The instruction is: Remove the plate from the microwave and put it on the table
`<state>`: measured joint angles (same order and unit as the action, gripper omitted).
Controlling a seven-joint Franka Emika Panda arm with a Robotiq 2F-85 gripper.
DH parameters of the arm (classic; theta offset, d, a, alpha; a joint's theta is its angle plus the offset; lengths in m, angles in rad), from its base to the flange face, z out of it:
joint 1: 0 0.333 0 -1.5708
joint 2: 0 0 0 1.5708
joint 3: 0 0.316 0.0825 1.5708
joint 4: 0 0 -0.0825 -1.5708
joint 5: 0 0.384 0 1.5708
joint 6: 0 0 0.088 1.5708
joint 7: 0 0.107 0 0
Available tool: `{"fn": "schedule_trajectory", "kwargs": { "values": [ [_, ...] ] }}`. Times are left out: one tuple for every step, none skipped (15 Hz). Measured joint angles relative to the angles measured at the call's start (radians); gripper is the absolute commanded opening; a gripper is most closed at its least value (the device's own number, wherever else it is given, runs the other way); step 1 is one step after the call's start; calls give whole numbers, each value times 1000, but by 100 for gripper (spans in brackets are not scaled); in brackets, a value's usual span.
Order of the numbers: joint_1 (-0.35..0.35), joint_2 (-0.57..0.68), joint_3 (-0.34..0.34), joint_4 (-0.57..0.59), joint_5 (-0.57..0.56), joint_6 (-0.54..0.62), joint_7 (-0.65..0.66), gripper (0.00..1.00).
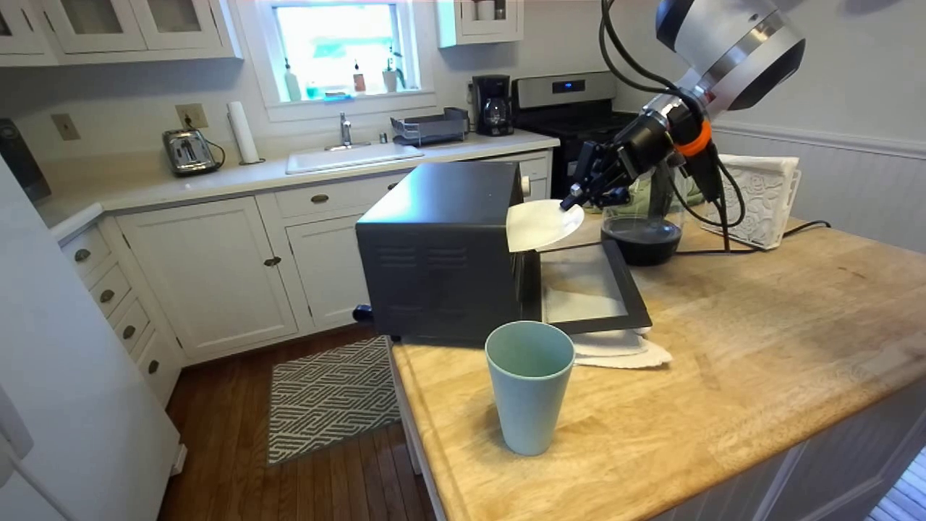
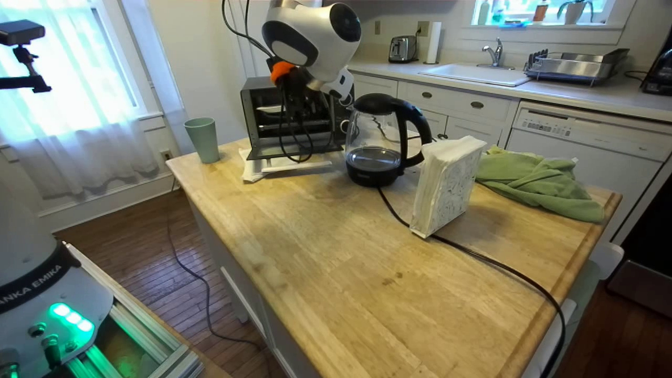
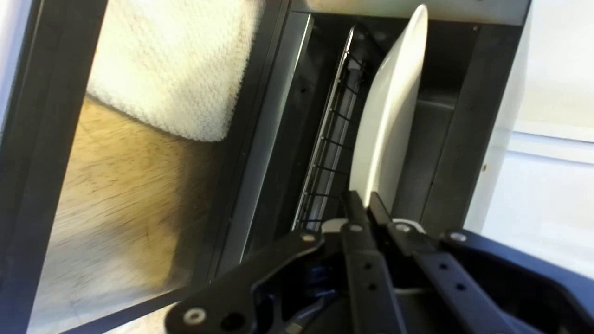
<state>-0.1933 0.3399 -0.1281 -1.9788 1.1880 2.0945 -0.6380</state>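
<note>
The white plate (image 1: 544, 223) sticks partly out of the open front of the black microwave (image 1: 441, 278), tilted, above its lowered glass door. My gripper (image 1: 571, 201) is shut on the plate's outer rim. In the wrist view the fingertips (image 3: 366, 202) pinch the rim of the plate (image 3: 390, 116), whose far part is inside the microwave, above a wire rack. In an exterior view the arm and cables hide most of the plate and the gripper, in front of the microwave (image 2: 252, 86). The microwave stands on the wooden table (image 1: 767, 347), which also shows in an exterior view (image 2: 341, 252).
A teal cup (image 1: 532, 391) stands near the microwave. A glass kettle (image 2: 375, 163) stands beside the open door, close to the arm. A white napkin holder (image 2: 446, 184), a black cable (image 2: 488, 261) and a green cloth (image 2: 535, 181) lie beyond it. A white towel (image 1: 615, 349) lies under the door.
</note>
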Motion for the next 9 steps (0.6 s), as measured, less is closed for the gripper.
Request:
{"fn": "schedule_trajectory", "kwargs": {
  "values": [
    [0,-19,-3,-17,-2,13,0,1],
    [0,-39,-6,-36,-2,25,1,1],
    [0,-59,-10,-56,-3,36,1,1],
    [-1,-82,-17,-79,-3,43,1,1],
    [-2,-106,-25,-104,-3,48,2,1],
    [-3,-132,-34,-129,-3,54,2,1],
    [-5,-159,-45,-157,-3,60,2,1],
    [-8,-188,-56,-186,-3,67,2,1],
    [-14,-218,-68,-217,-3,71,2,1]
  ]
}}
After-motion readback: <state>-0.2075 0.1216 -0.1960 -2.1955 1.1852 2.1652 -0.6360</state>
